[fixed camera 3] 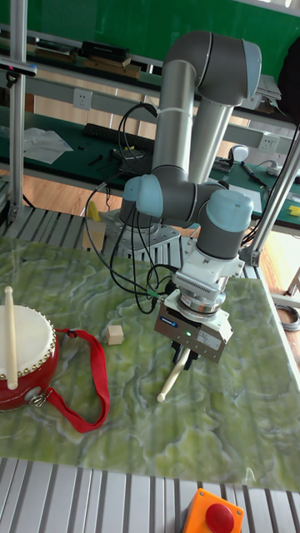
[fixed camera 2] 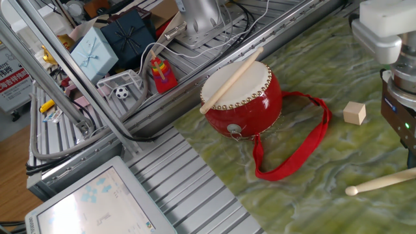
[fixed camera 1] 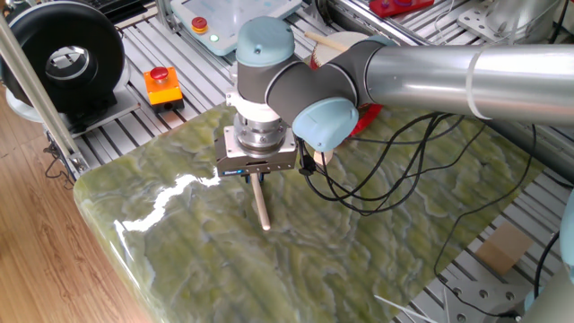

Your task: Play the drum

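Note:
The drum (fixed camera 2: 244,99) is a glossy red barrel with a cream skin, standing on the green mat with one drumstick (fixed camera 2: 231,80) lying across its top. Its red ribbon strap (fixed camera 2: 296,146) trails over the mat. In the tall fixed view the drum (fixed camera 3: 21,360) is at the far left. My gripper (fixed camera 3: 182,358) is well to its right, low over the mat and shut on the upper end of a second drumstick (fixed camera 3: 171,381). This drumstick's round tip (fixed camera 1: 266,225) rests on the mat. In one fixed view my gripper (fixed camera 1: 255,178) and arm hide most of the drum.
A small wooden cube (fixed camera 3: 114,334) lies between the drum and the gripper. An orange box with a red button (fixed camera 3: 213,511) sits off the mat's front edge. Black cables (fixed camera 1: 377,184) hang from the arm over the mat. Boxes and clutter (fixed camera 2: 110,45) lie beyond the aluminium rails.

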Controlling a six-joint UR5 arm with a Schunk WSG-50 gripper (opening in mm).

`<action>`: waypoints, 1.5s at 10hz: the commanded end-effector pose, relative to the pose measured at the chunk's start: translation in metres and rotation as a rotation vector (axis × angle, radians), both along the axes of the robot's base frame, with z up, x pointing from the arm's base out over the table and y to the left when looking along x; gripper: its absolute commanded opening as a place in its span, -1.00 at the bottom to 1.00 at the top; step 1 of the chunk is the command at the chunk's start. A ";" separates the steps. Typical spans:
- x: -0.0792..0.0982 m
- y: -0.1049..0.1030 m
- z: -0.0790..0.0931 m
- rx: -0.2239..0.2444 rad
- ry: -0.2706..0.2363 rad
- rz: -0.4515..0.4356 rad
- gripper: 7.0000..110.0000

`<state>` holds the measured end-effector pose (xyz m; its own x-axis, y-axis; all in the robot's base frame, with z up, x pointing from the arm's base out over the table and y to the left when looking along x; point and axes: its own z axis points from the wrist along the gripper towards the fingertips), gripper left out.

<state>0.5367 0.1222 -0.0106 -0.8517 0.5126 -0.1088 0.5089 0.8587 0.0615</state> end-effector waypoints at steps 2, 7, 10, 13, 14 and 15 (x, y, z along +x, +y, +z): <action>-0.005 -0.003 0.001 -0.003 0.024 -0.041 -0.71; -0.006 -0.001 0.001 0.003 0.035 -0.057 -1.00; -0.006 -0.004 0.004 -0.012 0.036 -0.052 -1.00; -0.003 -0.010 0.018 -0.012 0.039 -0.029 -1.00; -0.001 -0.014 0.025 -0.017 0.038 -0.016 -1.00; 0.001 -0.018 0.035 -0.014 0.037 0.003 -1.00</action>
